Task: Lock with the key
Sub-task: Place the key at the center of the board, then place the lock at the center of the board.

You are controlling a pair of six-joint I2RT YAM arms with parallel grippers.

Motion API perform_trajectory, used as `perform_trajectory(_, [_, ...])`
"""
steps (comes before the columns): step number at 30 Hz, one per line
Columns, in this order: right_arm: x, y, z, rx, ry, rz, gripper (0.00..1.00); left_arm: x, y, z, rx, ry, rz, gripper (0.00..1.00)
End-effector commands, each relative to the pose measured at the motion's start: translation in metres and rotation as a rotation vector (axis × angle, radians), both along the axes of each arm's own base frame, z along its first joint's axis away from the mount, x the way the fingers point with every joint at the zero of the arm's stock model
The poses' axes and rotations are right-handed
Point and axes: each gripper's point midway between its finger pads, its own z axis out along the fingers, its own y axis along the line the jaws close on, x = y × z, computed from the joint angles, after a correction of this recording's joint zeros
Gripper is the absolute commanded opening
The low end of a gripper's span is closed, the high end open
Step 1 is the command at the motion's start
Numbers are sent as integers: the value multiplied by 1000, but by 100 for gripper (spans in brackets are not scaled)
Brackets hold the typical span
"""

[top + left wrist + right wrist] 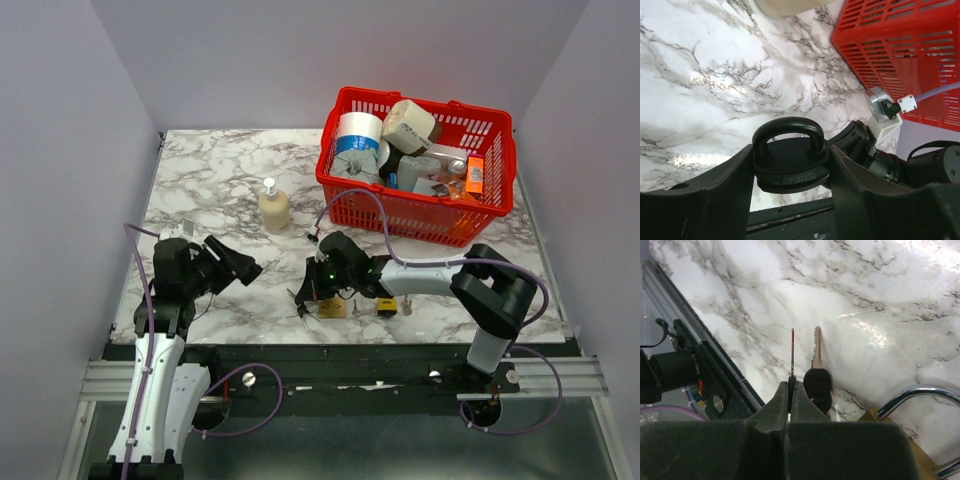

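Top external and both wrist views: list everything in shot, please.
black metal padlock: one, black, in the left jaws
thin red-tipped flat blade: one, probably a key, pinched edge-on in the right jaws
black-headed key: one, tan blade, beside that blade
brass padlock with chrome shackle: one, near the right jaws
small yellow-and-black item: one, beside it
cream pump bottle: one, mid-table
red plastic basket: one, far right, full of goods
white marble table: one
left jaws: partly open
right jaws: shut

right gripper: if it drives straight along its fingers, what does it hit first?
Probably the marble table: the right gripper tilts down, so its pinched key tip lands first. Depth unclear.
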Motion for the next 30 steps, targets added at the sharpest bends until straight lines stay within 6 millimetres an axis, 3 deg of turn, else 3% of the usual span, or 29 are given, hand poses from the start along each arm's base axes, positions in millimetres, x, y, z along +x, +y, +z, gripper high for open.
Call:
perform_trajectory(1, [16, 3, -10, -40, 2, -72, 2, -3, -4, 0, -15, 1, -27, 0])
perform_trajectory(8, [17, 4, -2, -22, 13, -92, 18, -17, -9, -24, 3, 108, -95, 0])
perform_trajectory(9, [16, 5, 2, -16, 10, -87, 34, -24, -8, -33, 7, 159, -101, 0])
perform_trajectory(12, [20, 10, 21, 8, -17, -77, 68, -38, -10, -54, 16, 281, -141, 0])
perform_trajectory(15, [25, 11, 52, 51, -62, -85, 86, -46, -9, -67, 34, 362, -165, 0])
perform_trajectory(21, [27, 2, 105, 111, -178, -78, 95, -45, -1, -79, 163, 410, -194, 0])
perform_trajectory(26, [32, -4, 159, 164, -386, -12, 98, -58, -13, -102, 228, 536, -288, 0])
perform_trajectory(30, [36, -14, 186, 183, -516, -4, 100, -48, -14, -109, 294, 583, -318, 0])
